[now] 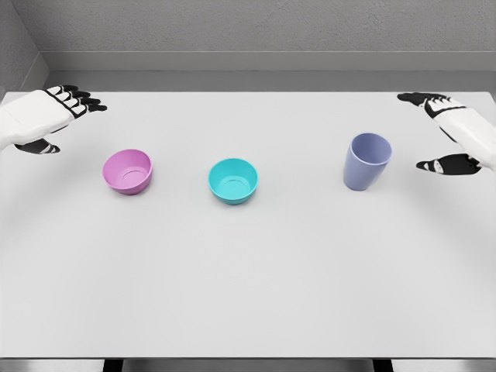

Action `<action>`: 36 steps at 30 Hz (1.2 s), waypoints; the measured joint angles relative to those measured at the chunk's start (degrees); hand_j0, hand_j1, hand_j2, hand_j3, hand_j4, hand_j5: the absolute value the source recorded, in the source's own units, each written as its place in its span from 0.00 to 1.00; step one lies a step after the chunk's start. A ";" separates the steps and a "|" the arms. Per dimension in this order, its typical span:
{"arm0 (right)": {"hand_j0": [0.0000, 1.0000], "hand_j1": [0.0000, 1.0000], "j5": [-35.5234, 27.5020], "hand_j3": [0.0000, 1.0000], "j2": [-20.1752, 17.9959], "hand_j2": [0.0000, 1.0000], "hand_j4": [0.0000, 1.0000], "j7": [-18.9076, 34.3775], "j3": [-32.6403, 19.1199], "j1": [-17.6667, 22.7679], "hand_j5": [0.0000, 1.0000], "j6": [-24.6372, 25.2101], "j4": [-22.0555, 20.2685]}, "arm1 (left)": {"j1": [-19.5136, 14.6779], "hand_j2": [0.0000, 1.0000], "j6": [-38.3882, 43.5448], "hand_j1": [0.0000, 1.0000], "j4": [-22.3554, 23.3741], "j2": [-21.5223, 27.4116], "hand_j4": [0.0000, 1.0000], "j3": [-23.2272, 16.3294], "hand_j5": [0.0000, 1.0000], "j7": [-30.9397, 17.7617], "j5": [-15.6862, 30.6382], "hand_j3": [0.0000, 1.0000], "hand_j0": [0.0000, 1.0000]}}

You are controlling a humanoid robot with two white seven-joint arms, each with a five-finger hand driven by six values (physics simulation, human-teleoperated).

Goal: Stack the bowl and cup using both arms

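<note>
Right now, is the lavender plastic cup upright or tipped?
Upright. The lavender plastic cup stands on its narrower base on the white table, open rim facing up, nothing visible inside, clear of both hands.

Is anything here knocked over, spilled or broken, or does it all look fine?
Nothing stands out. The pink bowl, teal bowl and lavender cup all stand upright, apart and intact on the white table. The left hand and right hand hover open, holding nothing.

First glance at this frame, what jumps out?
Three bright pieces in a row on the white table: a pink bowl at left, a teal bowl in the middle, a lavender cup upright at right. The left hand and right hand hang open at the far edges, touching nothing.
</note>
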 measured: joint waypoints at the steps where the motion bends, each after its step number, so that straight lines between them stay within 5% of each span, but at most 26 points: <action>1: 1.00 1.00 0.00 1.00 0.01 1.00 1.00 0.21 0.03 0.00 1.00 -0.01 -0.13 | 0.00 1.00 0.00 1.00 0.00 0.00 1.00 0.00 1.00 -0.02 0.00 1.00 1.00; 16: 1.00 1.00 0.09 1.00 -1.65 1.00 1.00 1.22 -0.70 -1.58 1.00 -0.09 -2.62 | -0.53 1.00 -0.04 1.00 -0.06 -3.14 1.00 -3.28 1.00 -9.53 0.06 1.00 1.00; 36: 1.00 1.00 -0.52 1.00 -2.42 1.00 1.00 1.24 -0.67 -0.88 1.00 0.39 -3.24 | -1.05 1.00 -0.05 1.00 -2.10 -7.59 1.00 -6.84 1.00 -11.54 -0.14 1.00 1.00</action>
